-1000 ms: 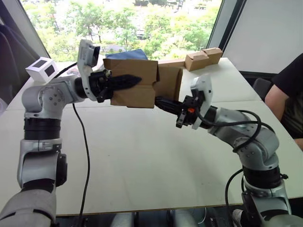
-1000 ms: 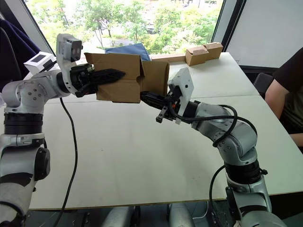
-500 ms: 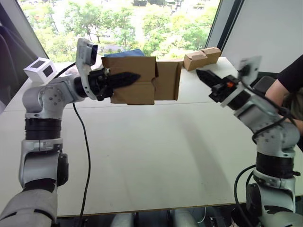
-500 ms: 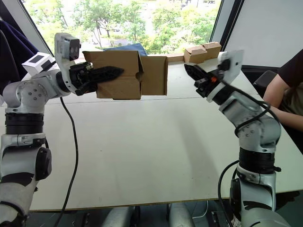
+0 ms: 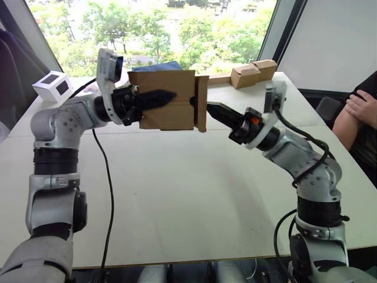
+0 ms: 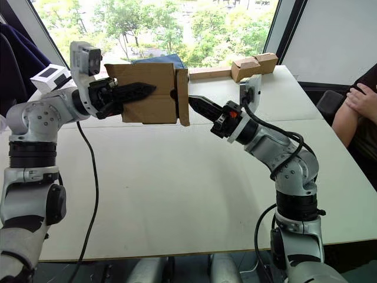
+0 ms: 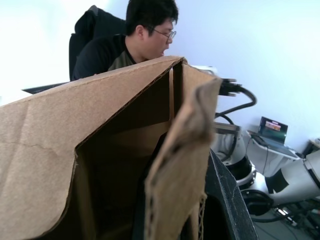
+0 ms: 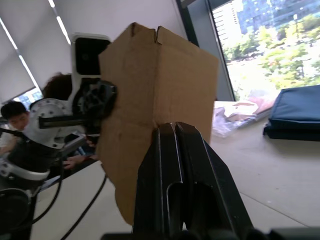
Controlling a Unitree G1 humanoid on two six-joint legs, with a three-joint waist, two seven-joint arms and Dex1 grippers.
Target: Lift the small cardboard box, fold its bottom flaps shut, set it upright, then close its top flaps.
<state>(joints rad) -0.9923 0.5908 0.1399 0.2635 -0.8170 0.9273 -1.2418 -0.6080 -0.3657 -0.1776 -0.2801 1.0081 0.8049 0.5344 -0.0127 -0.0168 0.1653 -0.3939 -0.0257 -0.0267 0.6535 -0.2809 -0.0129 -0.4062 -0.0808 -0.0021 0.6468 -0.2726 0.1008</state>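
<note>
Head views: small cardboard box (image 5: pixel 162 109) is hanging in the air above the white table (image 5: pixel 177 194), well clear of the tabletop. Behind the box, a white cube box (image 5: pixel 52 86), a blue folded thing (image 6: pixel 158 60) and tan boxes (image 5: pixel 253 72) are sitting on the table. A person's hand (image 5: pixel 360 107) is resting past the table's right edge. Left gripper (image 5: pixel 154 99) is clamping the box wall, forearm level. Right gripper (image 5: pixel 212 109), fingers pressed together, is touching a bottom flap (image 5: pixel 201 104) that is standing edge-on.

Left wrist view: the box's open inside (image 7: pixel 125 165) is close up; a person (image 7: pixel 125 45) is sitting beyond it.

Right wrist view: the shut fingers (image 8: pixel 175 175) are meeting the flap (image 8: pixel 160 100).
</note>
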